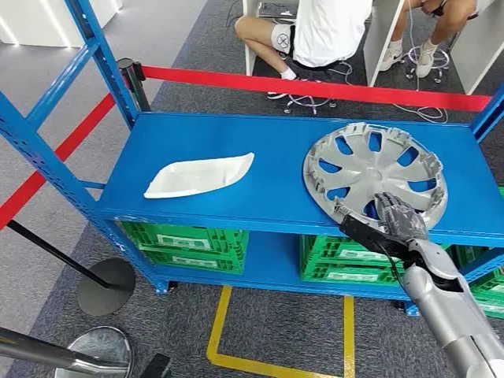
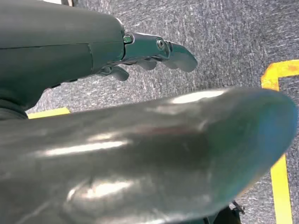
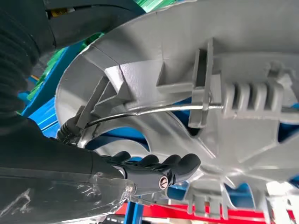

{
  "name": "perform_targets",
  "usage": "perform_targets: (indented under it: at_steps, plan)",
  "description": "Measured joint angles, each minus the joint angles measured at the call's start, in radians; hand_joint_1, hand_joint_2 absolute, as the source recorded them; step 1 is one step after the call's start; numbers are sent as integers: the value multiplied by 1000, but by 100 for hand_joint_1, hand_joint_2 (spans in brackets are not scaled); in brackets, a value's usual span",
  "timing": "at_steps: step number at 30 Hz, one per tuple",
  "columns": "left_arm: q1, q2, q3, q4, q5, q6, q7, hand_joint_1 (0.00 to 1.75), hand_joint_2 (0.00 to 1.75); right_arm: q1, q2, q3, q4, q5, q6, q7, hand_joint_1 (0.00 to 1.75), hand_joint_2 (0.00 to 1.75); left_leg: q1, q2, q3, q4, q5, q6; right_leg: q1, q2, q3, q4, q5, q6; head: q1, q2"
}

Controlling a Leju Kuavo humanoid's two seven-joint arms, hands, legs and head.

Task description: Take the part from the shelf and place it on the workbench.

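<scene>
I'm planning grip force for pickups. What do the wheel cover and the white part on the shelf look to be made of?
Wheel cover: likely moulded plastic with matt silver-grey paint; its ribs and clips look cast in, plus a thin metal wire ring. White part: probably thin glossy plastic, judging by its smooth curved shell. Shelf: blue-painted metal.

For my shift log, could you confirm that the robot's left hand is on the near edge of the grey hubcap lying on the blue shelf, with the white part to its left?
Not quite: it is the right hand that rests on the near edge of the grey hubcap, as the head view shows. The left hand hangs over the carpet. The hubcap does lie on the blue shelf, with the white part to its left.
</scene>
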Motion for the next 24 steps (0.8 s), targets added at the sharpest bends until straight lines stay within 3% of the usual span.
perform_targets:
  at_steps: [1,2,3,5,8,24]
  plan:
    - [0,0,0,0,1,0,0,0,0,-3,0,1,4,0,2,1,125,175,1,0,0,0,0,-4,0,0,1,0,0,-1,0,0]
    - [0,0,0,0,1,0,0,0,0,-6,0,2,9,-1,5,2,137,175,1,0,1,-1,0,-8,1,0,1,0,-1,-1,0,0]
    - [1,0,0,0,2,0,-1,0,0,-12,0,5,18,-2,9,3,175,175,2,0,1,-2,-1,-14,1,-1,2,0,-1,-2,0,0]
    - [1,0,0,0,4,0,-5,0,0,-23,0,9,34,-8,13,-2,175,175,3,0,1,-2,0,-23,2,-1,3,0,-1,-3,0,0]
    - [4,0,0,0,5,0,-12,0,0,-31,0,13,50,-25,10,-21,175,175,3,0,2,-2,1,-25,1,-2,5,-2,1,-3,1,0]
    - [6,0,0,0,3,2,-35,0,0,14,0,18,29,-127,-116,-155,175,175,2,0,4,-2,-1,-22,0,-2,11,-12,4,1,1,0]
